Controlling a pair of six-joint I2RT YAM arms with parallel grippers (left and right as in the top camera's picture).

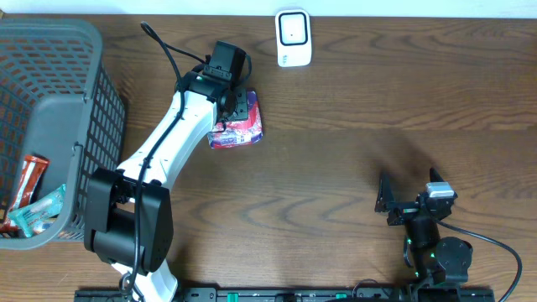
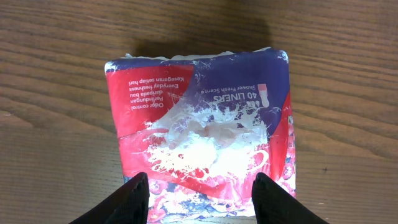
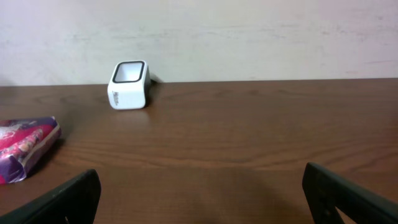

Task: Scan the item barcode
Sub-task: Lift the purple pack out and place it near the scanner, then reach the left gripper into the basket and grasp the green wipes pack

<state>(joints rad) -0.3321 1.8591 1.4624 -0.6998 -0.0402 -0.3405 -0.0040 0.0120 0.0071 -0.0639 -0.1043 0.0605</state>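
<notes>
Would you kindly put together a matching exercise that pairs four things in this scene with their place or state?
Column one:
1. liner pack
2. scanner
3. basket
4. right gripper

Column two:
A. grey, at the far left, snack packets inside
B. open and empty, low on the right
C. white, standing alone at the back
D. lying flat beneath the left gripper

Pairs: 1-D, 2-C, 3-A, 4-B

White scanner far left on wooden surface, red-purple packet at left edge, dark fingers wide apart, near.
</notes>
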